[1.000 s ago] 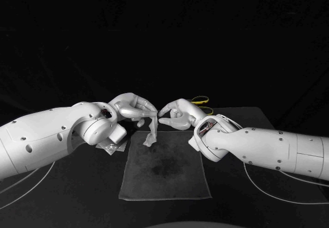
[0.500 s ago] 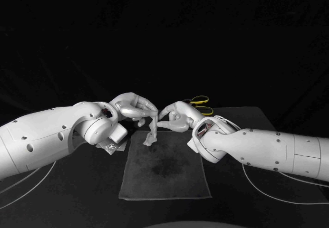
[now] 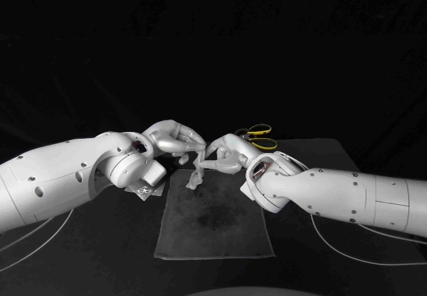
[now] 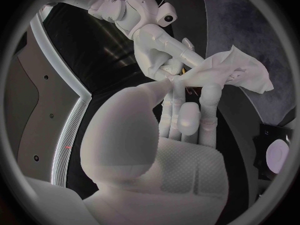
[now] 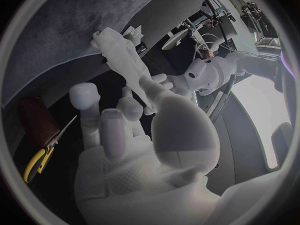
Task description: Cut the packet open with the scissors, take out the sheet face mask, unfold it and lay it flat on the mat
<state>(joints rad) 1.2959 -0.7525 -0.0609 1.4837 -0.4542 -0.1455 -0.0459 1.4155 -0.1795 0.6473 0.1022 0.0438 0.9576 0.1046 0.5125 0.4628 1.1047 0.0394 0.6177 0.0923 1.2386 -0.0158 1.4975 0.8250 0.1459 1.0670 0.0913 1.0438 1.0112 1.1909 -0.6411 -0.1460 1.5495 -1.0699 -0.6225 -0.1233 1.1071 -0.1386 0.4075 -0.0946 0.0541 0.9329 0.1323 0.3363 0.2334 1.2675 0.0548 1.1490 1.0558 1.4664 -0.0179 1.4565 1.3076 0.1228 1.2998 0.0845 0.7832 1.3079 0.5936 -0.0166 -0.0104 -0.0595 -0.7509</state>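
The white sheet face mask [image 3: 195, 173] hangs folded in a crumpled strip over the far end of the grey mat [image 3: 213, 219]. My left hand [image 3: 173, 140] pinches its top between thumb and fingers, as the left wrist view shows at the mask [image 4: 232, 73]. From the other side my right hand [image 3: 223, 155] meets the mask [image 5: 120, 55]; its thumb and a finger close on the upper part, just beside the left hand's fingers. The yellow-handled scissors [image 3: 258, 131] lie behind the right hand. The cut packet [image 3: 148, 184] lies under my left wrist.
The mat runs from under the hands toward me, with bare black table on both sides. The scissors [image 5: 44, 155] rest on the table just off the mat's far right corner. Both forearms flank the mat's far half.
My right hand has moved left and closed in on the hanging mask, from a short gap to touching it. The left hand has held the mask nearly still.
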